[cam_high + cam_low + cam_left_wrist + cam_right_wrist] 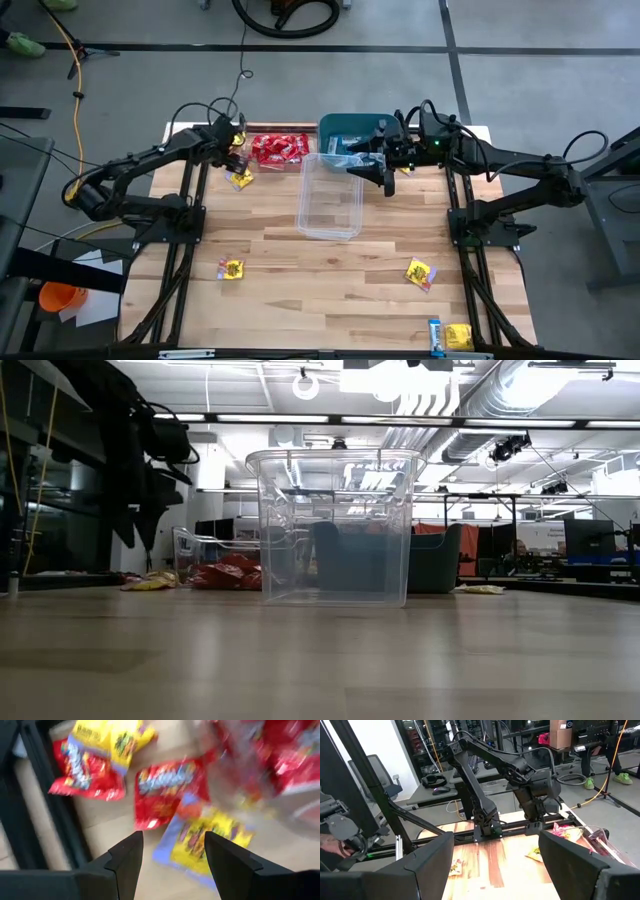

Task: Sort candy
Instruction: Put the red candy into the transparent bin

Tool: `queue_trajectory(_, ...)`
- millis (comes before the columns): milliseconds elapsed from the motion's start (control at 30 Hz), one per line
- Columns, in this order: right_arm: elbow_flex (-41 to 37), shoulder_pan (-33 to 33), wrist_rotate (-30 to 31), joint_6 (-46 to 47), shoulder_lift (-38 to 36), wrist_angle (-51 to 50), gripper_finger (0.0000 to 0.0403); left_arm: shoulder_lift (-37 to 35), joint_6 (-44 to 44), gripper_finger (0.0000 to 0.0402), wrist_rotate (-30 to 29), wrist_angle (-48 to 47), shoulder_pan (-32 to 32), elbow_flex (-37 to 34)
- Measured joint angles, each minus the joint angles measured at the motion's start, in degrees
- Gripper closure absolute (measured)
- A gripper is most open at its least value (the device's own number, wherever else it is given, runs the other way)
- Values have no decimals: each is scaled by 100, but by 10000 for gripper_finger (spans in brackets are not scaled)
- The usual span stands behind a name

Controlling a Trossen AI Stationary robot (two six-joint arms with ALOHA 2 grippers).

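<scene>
The candy lies in small shiny packets. Below my left gripper point(172, 855) are a red packet point(167, 790) and a yellow one point(205, 840) with a light blue edge, flat on the wood, with another red packet point(87, 770) and a yellow one point(115, 737) beyond. My left gripper point(237, 155) points steeply down over this group at the table's far left, open, touching nothing. A low clear tub point(278, 150) beside it holds red packets. My right gripper point(375, 165) hangs open and level above the far end of the tall clear tub point(330, 195).
A teal bin point(355, 130) stands at the far edge behind the tall clear tub point(335, 525). Loose yellow packets lie near left point(232, 268), near right point(420, 272) and at the front right corner point(458, 337), beside a blue one point(436, 335). Arm frames flank both table sides.
</scene>
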Motion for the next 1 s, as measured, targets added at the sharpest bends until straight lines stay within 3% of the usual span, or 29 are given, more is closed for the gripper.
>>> queue_trajectory(300, 0, 0, -1, 258, 0, -71, 114, -309, -2068, 202, -1267, 1131, -662, -1112)
queue_trajectory(467, 1, -24, 0, 265, 0, -74, 114, -261, -2299, 216, -1562, 2075, -702, -1565)
queue_trajectory(600, -1, -35, 11, 398, 0, -74, 114, -265, -2847, 256, -1804, 2333, -699, -1940)
queue_trajectory(800, 1, -35, 134, 440, 0, -74, 114, -261, -2909, 380, -1947, 2858, -707, -2312)
queue_trajectory(1000, 1, -37, 330, 444, 0, -72, 114, -261, -2799, 398, -2081, 3655, -707, -2462)
